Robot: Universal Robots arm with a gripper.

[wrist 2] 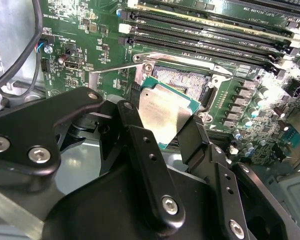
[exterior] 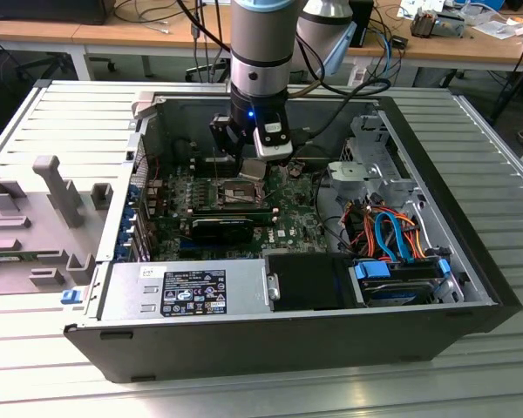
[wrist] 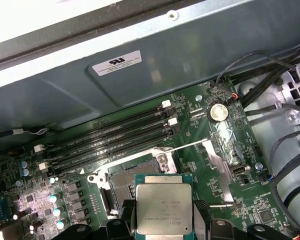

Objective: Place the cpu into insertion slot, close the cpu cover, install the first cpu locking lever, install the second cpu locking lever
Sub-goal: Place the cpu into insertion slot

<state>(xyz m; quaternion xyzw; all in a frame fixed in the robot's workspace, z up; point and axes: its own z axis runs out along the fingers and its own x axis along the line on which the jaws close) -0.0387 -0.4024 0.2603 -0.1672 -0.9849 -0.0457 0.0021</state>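
The black two-fingered gripper [wrist 2: 165, 131] had its jaws closed narrowly on the small flat square cpu [wrist 2: 162, 116] with a silver-grey metal top and a green edge, one black finger [wrist 2: 140, 145] against each of two opposite sides. In the first wrist view the cpu [wrist: 163, 204] sat between the gripper's [wrist: 163, 222] fingers, its nearest edge cut off by the picture's border.

The cpu hung over the small square insertion slot [wrist 2: 184, 79] with a dark centre and silver metal rim, not seated in it. It covered part of the slot, so only the far portion of the slot [wrist: 121, 184] showed. In the exterior view the cpu [exterior: 253, 169] was a small bright square under the gripper [exterior: 251, 165], just above the insertion slot [exterior: 235, 192]; the arm was cut off at the picture's top.

Just beside the slot a shiny silver metal plate [wrist: 218, 159] caught the light; whether it was the cover could not be told.

The long narrow black memory slots [wrist: 110, 141] ran alongside the slot on the green motherboard [wrist: 190, 120], inside the open grey metal computer case [exterior: 436, 157].
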